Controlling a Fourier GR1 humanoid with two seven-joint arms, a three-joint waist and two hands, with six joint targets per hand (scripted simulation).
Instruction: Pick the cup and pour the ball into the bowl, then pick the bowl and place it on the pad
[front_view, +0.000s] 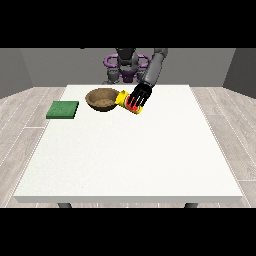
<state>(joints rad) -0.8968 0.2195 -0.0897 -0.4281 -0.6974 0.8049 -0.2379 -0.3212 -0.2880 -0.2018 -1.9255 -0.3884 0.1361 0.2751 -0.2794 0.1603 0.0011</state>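
A yellow and red cup (129, 103) lies tipped on its side, its mouth toward the rim of the brown bowl (101, 98). The black hand at the view's right (140, 95) has its fingers curled round the cup. The bowl stands on the white table (130, 150) just left of the cup. I cannot make out the ball. A green pad (63, 109) lies flat near the table's left edge, left of the bowl. The other hand does not show.
The robot's body (127, 65) stands behind the table's far edge. Grey floor surrounds the table on all sides.
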